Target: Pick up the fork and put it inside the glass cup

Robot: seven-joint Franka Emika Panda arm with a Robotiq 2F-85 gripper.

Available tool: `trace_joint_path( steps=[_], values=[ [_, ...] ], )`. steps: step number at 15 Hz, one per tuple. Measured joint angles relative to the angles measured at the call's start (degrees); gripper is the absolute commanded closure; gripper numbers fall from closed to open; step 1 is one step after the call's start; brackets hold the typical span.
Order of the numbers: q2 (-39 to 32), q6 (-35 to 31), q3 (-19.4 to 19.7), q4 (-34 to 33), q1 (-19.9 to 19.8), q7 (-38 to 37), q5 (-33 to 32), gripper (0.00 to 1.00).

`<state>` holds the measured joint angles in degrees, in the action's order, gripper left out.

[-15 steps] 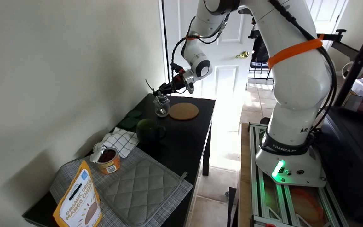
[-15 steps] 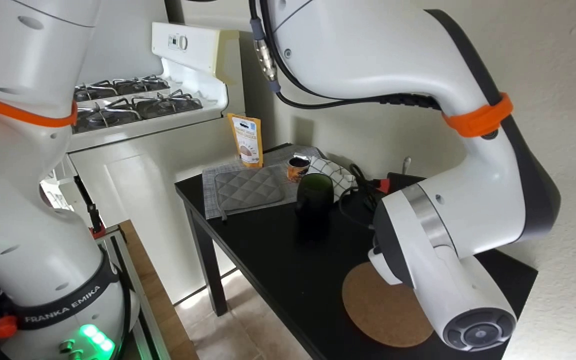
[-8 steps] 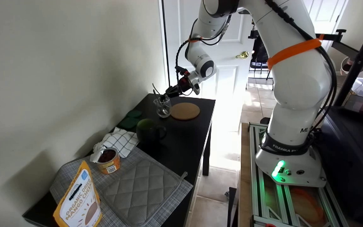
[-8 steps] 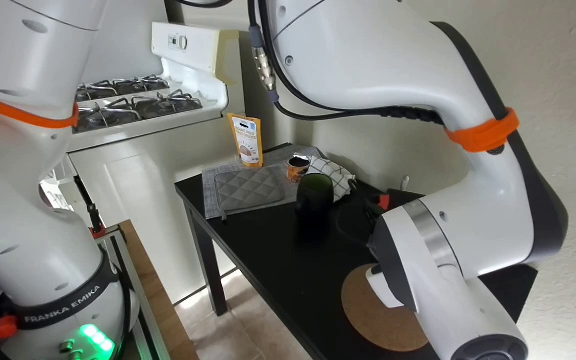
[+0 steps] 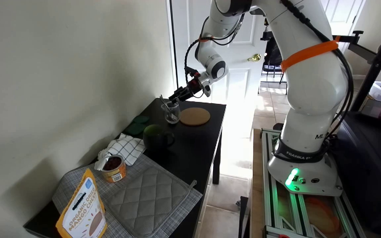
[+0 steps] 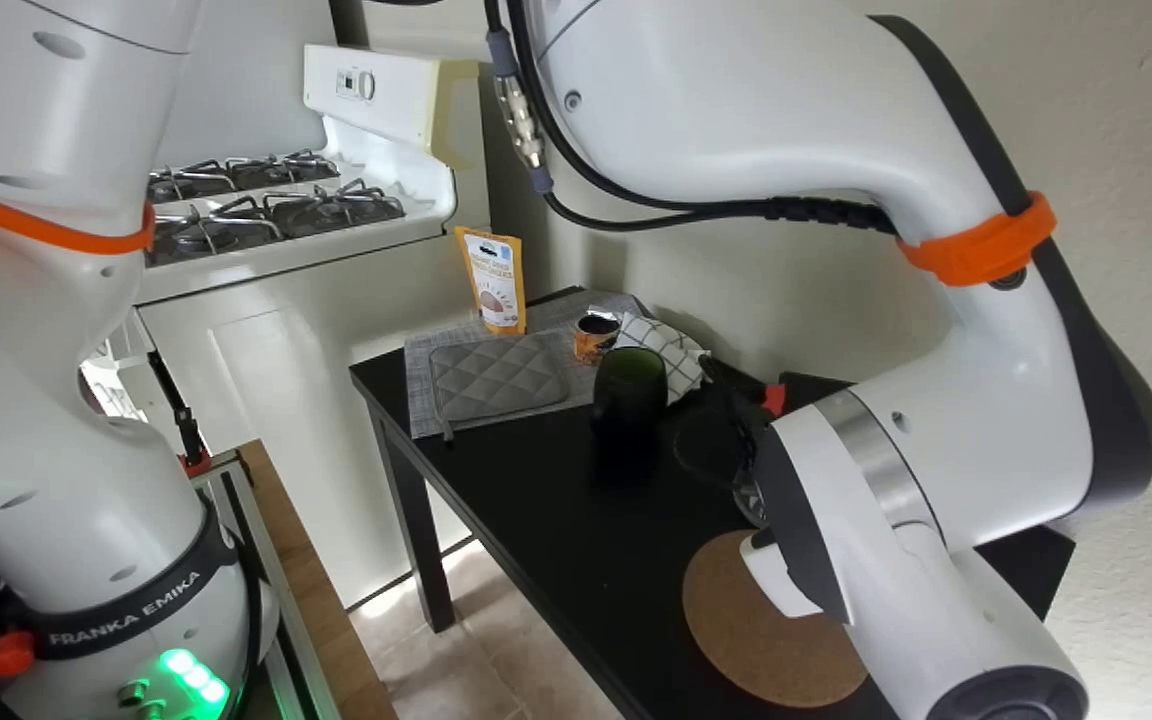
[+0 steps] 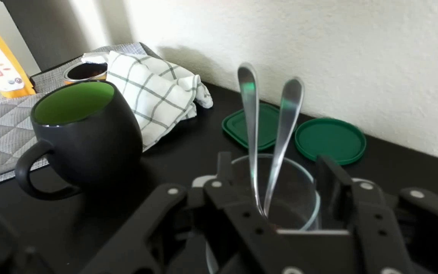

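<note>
Nearest in the wrist view, the gripper [image 7: 276,167] stands wide and clasps nothing that shows; just beyond it, the glass cup [image 5: 174,116] holds a left metal utensil [image 7: 252,129] and a right metal utensil [image 7: 284,131], handles leaning out, one presumably the fork, though with the heads unclear which cannot be told. Should the gripper drop or swing left or right before backing away, a finger [image 7: 224,165] could snag the rim or a handle and tip the cup toward the far square green lid [image 7: 268,121] or round green lid [image 7: 331,140].
</note>
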<state>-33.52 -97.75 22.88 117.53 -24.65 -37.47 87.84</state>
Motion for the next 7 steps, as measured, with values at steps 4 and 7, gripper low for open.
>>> trace_joint_path(
  steps=[4,7],
  values=[
    [6.3,0.1,0.3,1.9,2.0,1.1,-8.8,0.00],
    [14.8,0.1,0.6,6.2,4.3,3.2,-17.9,0.00]
  ],
)
